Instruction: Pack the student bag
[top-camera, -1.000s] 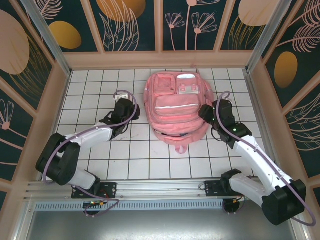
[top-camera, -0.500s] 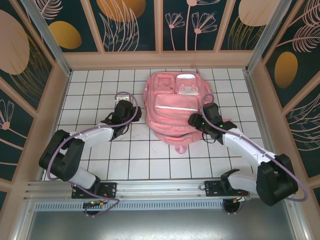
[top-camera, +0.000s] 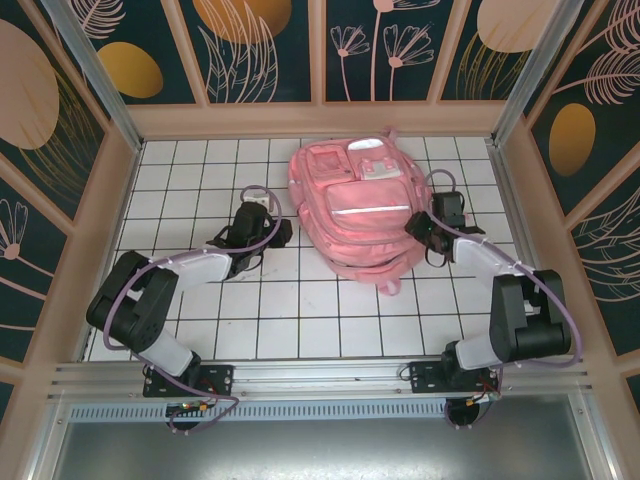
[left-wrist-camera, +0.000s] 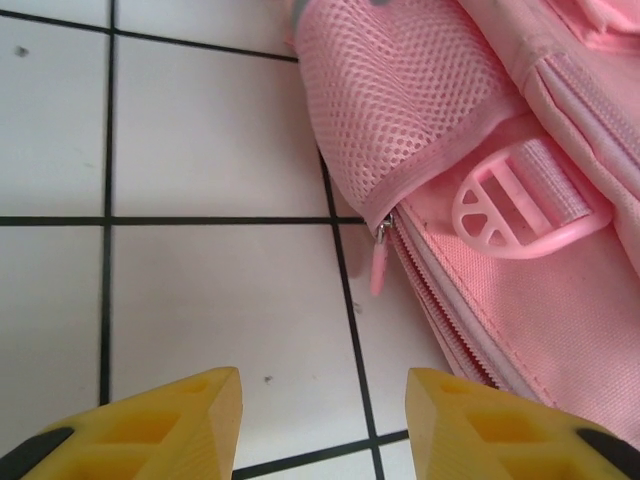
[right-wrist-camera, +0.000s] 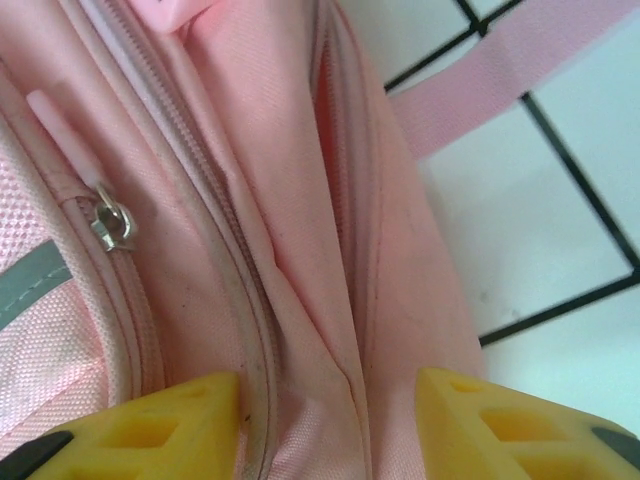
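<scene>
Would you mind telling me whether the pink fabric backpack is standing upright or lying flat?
Lying flat: the large pink fabric backpack rests on the white tiled table, front pockets and reflective stripe facing up.

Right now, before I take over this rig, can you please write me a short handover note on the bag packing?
Left gripper: jaws open, empty, over the tiles beside the student bag, on its left side, facing a zip pull.
Right gripper: jaws apart astride a fold on the bag's right side; pinched or not, I cannot tell.
Bag: lies front up on the tiled table.
Done: nothing that I can see; the zip at the left gripper is closed.
Left: probably open a zip, then pack.
</scene>
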